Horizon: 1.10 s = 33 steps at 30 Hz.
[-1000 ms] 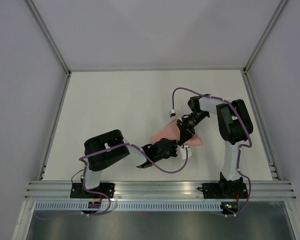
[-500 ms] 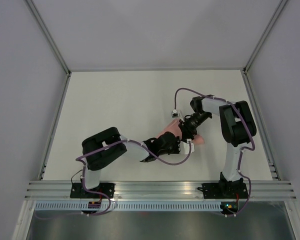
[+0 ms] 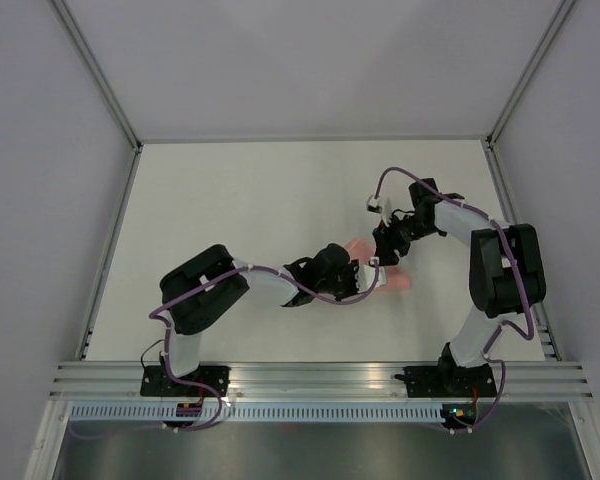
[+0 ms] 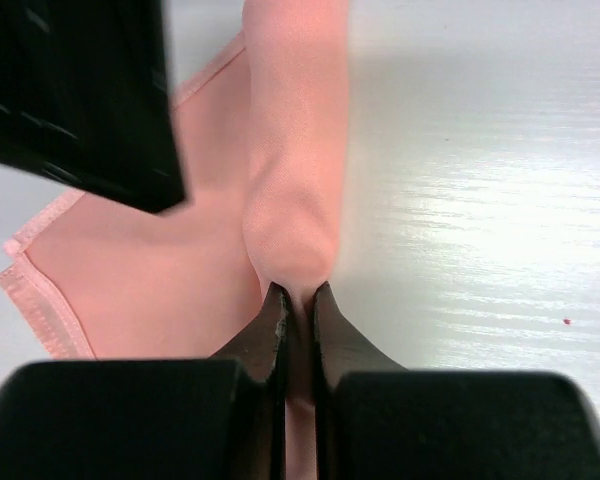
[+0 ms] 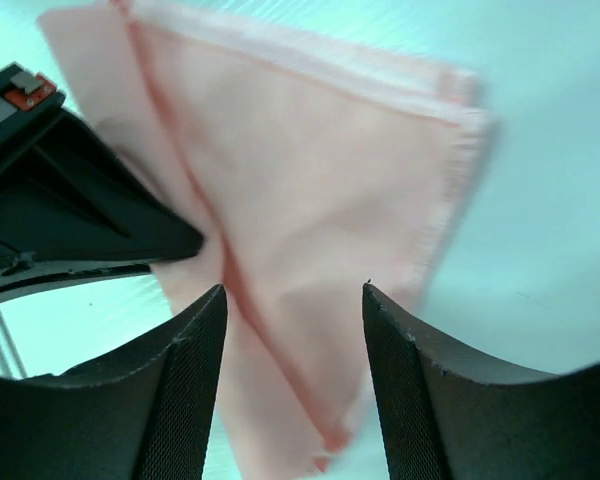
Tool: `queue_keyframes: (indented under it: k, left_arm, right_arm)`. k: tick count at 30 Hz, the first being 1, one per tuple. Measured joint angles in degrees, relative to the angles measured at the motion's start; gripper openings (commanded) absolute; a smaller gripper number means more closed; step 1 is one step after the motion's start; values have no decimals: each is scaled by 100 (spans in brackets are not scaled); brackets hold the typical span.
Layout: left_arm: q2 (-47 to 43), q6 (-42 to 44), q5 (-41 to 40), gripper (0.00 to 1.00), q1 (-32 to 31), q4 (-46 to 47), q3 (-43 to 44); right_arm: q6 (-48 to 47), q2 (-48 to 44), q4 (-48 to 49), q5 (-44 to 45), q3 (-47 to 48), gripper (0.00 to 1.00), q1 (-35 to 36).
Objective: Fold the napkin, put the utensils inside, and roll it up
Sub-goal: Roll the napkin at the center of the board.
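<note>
Left pincer [image 4: 298, 296] tight on napkin [image 4: 180, 270] fold; right pincer [image 5: 292, 292] wide over it

The napkin [image 5: 310, 170] is seen as fine woven cloth, smooth and faintly lustrous, with a stitched hem along its edges. The tabletop [image 4: 480, 150] is finished white and smooth, semi-glossy, streaked with reflections. The right gripper [image 5: 292, 295] is made of black matt plastic, its inner faces finely stippled; the left gripper [image 4: 298, 297] is smoother.

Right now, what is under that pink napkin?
Only the white table shows around the napkin. Its folded layers hide anything beneath or inside them. The left gripper pinches one raised fold.
</note>
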Motion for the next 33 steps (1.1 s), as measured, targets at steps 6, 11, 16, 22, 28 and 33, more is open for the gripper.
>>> queue_keyframes:
  k: [6, 11, 16, 22, 28, 33]
  left_arm:
    - [59, -417, 715, 2, 299, -468, 295]
    - [164, -820, 1510, 2, 664, -962, 584]
    - [483, -1147, 2205, 2, 957, -1705, 1165]
    - [929, -1464, 2785, 2, 1187, -2559, 1915]
    - [1207, -1668, 3171, 2, 1322, -2981, 2302]
    - [1416, -1770, 3456, 2, 1401, -3300, 2592]
  right_arm:
    - [195, -452, 306, -400, -2, 63, -693]
    - [-409, -774, -146, -1001, -13, 63, -1631]
    - [-1469, -1593, -726, -1298, -621, 68, -2212]
    - [-1384, -3309, 201, -1093, -2236, 72, -1801]
    - [-741, -4435, 1912, -44, -3550, 74, -293]
    - [-557, -4419, 2929, 809, -3930, 73, 645]
